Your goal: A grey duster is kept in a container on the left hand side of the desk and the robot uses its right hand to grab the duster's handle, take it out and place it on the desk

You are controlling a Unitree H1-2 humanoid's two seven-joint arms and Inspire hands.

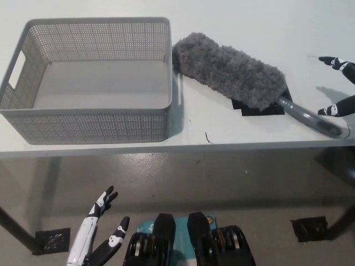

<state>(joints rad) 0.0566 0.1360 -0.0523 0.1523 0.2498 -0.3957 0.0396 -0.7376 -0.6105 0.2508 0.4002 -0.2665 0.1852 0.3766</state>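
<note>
Duster (pixel 230 71) fibres, grey and fluffy, are seen spread across the white tabletop (pixel 111 148), outside the container and just to its right. The duster is laid diagonally: its fluffy head is turned toward the upper left, where its tip is close against the upper right corner of the grey perforated basket (pixel 89 119), though contact cannot be confirmed. Its grey handle (pixel 308 117) is pointed toward the lower right and ends near the front edge of the tabletop. A black patch (pixel 250 110) is partly covered by the lower end of the fluffy head.

The basket is set on the left side of the tabletop, upright, with a slot handle cut into its left wall, and nothing is seen inside it.

The black right hand (pixel 339 107) is cut off by the right edge of the picture; its fingers are spread wide and nothing is held in them. One fingertip is placed just beside the handle, apparently apart from it, while another is raised farther back above the tabletop.

The white left hand (pixel 100 235) is kept low at the lower left, in front of the tabletop, with its fingers apart and nothing gripped.

Two dark floor markers (pixel 52 239) are visible beneath the tabletop.
</note>
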